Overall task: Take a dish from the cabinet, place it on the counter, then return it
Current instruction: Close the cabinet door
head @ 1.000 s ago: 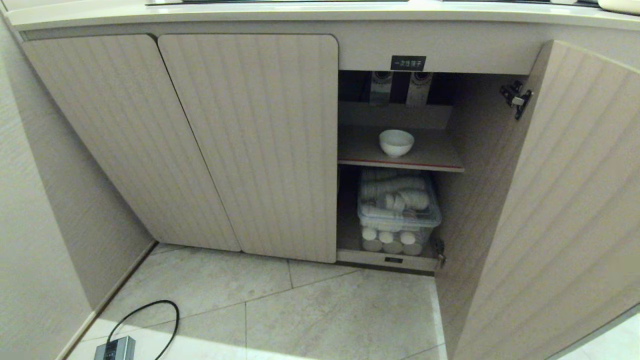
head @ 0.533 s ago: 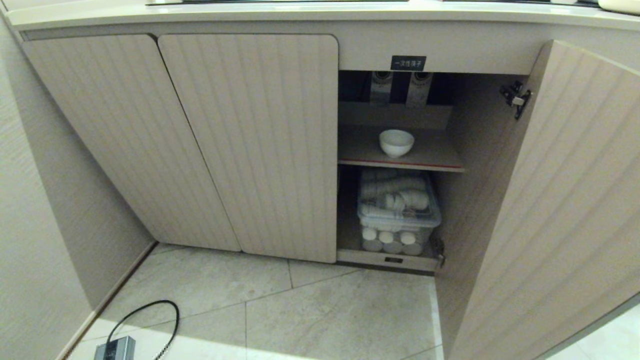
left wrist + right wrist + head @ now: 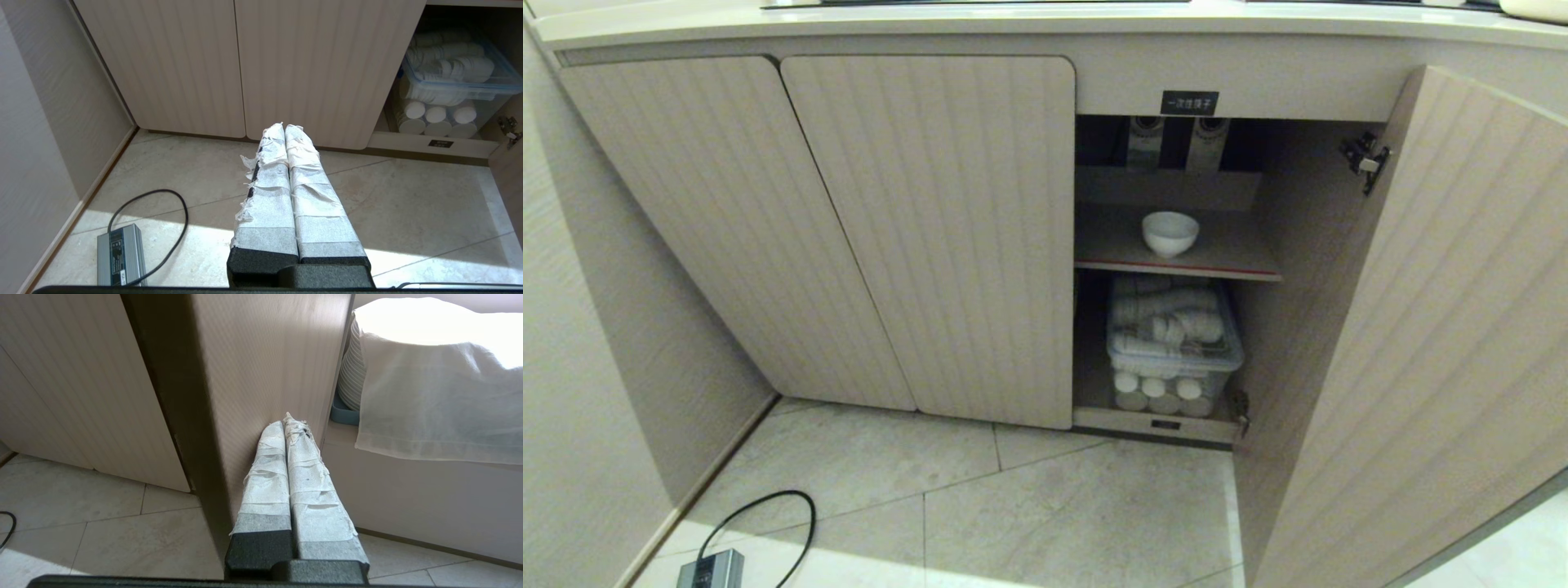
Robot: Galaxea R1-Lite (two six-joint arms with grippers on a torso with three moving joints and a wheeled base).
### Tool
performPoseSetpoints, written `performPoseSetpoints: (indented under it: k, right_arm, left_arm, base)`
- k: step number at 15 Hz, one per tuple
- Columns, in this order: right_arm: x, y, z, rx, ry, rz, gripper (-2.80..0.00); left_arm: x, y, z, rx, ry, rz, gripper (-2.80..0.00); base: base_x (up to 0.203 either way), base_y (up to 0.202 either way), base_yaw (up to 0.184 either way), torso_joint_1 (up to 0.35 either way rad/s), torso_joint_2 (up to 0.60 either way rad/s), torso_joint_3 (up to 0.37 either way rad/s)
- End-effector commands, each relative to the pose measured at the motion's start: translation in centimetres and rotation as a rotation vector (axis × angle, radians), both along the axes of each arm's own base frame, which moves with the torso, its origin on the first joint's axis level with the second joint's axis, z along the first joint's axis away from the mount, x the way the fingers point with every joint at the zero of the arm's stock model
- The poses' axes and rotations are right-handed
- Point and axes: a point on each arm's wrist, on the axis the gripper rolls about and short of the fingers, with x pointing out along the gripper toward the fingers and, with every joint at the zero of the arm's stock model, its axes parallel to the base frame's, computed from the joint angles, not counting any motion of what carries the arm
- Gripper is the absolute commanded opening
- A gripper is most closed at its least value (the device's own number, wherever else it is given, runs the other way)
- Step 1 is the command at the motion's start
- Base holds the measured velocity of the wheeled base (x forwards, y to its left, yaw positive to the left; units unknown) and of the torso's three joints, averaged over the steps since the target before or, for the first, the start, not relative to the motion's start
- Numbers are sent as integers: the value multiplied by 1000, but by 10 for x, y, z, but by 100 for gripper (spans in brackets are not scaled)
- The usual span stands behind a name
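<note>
My right gripper (image 3: 288,424), taped fingers pressed together and empty, sits at the open ribbed beige cabinet door (image 3: 261,375), on its outer side. The small white ceramic bowl (image 3: 1170,233) waits mid-shelf (image 3: 1233,253) inside, so that arm's nearer.

The dish (image 3: 1170,233), a small plain white round bowl, is being supported upright on the red-edged upper shelf of the cabinet (image 3: 931,237), near the shelf's middle. The cabinet's right-hand ribbed beige door is being held wide open; its other two doors are being kept closed. The cream counter (image 3: 1029,18) is being seen directly above.
</note>
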Motion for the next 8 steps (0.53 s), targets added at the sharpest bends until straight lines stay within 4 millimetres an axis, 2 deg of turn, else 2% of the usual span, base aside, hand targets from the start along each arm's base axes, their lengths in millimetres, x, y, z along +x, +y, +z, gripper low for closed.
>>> performPoseSetpoints:
  k: [1, 4, 8]
  right_arm:
    - [9, 1, 2, -3, 24, 1, -280]
    - [16, 3, 7, -4, 32, 12, -280]
    - [16, 9, 10, 3, 24, 85, -280]
  left_arm:
    - [0, 0, 0, 0, 0, 0, -280]
    - [0, 0, 0, 0, -2, 0, -280]
    - [0, 0, 0, 0, -1, 0, -280]
  base:
    - [0, 0, 0, 0, 0, 0]
    - [0, 0, 0, 0, 0, 0]
    - [0, 0, 0, 0, 0, 0]
